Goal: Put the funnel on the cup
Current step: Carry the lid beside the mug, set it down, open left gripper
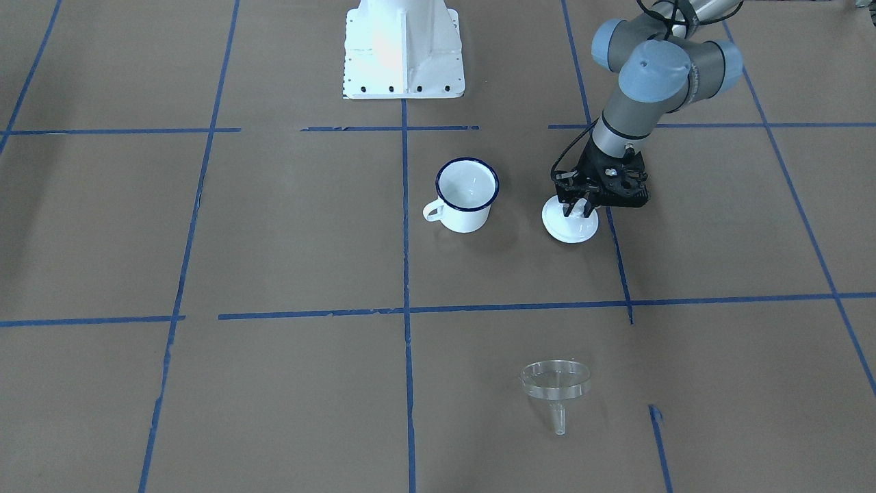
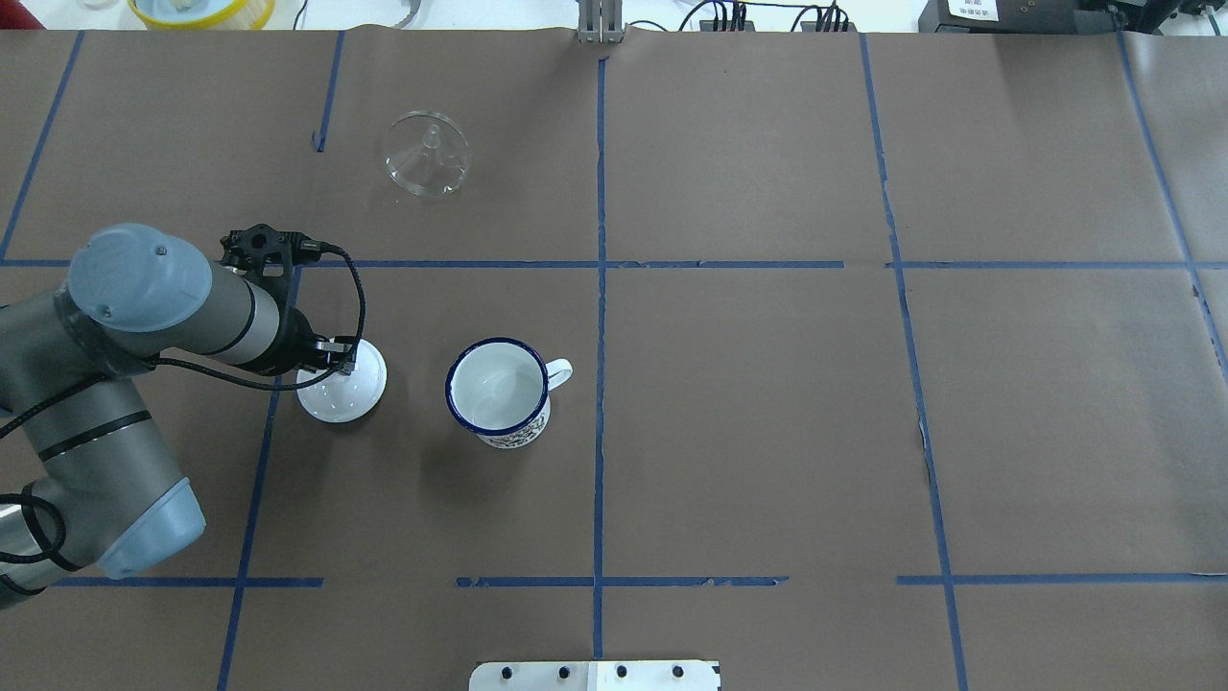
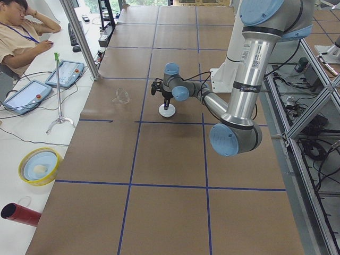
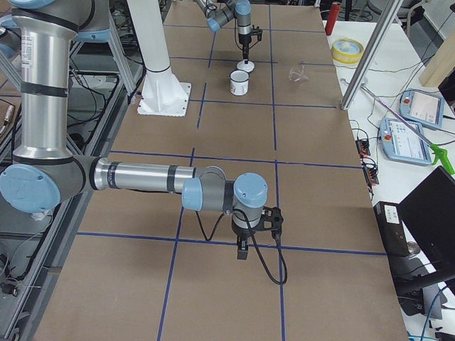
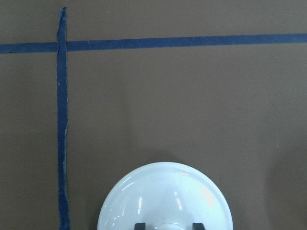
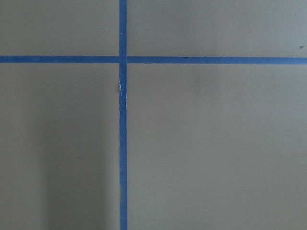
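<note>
The clear funnel lies on its side near the operators' edge of the table, also in the overhead view. The white cup with a blue rim stands upright and uncovered in the middle. My left gripper points down on a round white lid that rests on the table beside the cup. In the left wrist view its fingertips stand either side of the lid's knob, closed on it. My right gripper hangs low over bare table far from these; I cannot tell its state.
The white robot base stands behind the cup. Blue tape lines cross the brown table cover. A yellow bowl, a red cylinder and tablets lie past the table's far edge, where a person sits.
</note>
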Controlling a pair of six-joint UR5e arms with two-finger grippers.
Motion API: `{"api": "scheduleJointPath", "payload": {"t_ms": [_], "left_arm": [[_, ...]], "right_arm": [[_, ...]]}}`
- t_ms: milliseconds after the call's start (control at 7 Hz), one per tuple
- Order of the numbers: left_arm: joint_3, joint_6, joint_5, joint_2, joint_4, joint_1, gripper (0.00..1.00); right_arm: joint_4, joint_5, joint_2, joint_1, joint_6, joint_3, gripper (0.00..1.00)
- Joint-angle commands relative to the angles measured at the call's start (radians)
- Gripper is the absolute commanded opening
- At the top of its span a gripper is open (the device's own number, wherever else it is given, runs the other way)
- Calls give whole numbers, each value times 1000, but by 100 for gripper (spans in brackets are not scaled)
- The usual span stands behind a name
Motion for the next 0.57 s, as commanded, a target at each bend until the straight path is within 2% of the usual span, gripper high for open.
{"api": "scheduleJointPath", "payload": {"t_ms": [0, 143, 286, 429], "left_arm": [[16, -48, 0, -24, -1, 1, 100], [-8, -53, 0, -30, 1, -1, 100], [-22, -144, 8, -76, 1, -12, 100], [-22, -328, 34, -120, -11, -56, 100]], "right_arm": [[0, 0, 0, 0, 0, 0, 100], [0, 0, 0, 0, 0, 0, 100], [0, 0, 0, 0, 0, 0, 100], [0, 0, 0, 0, 0, 0, 100]]}}
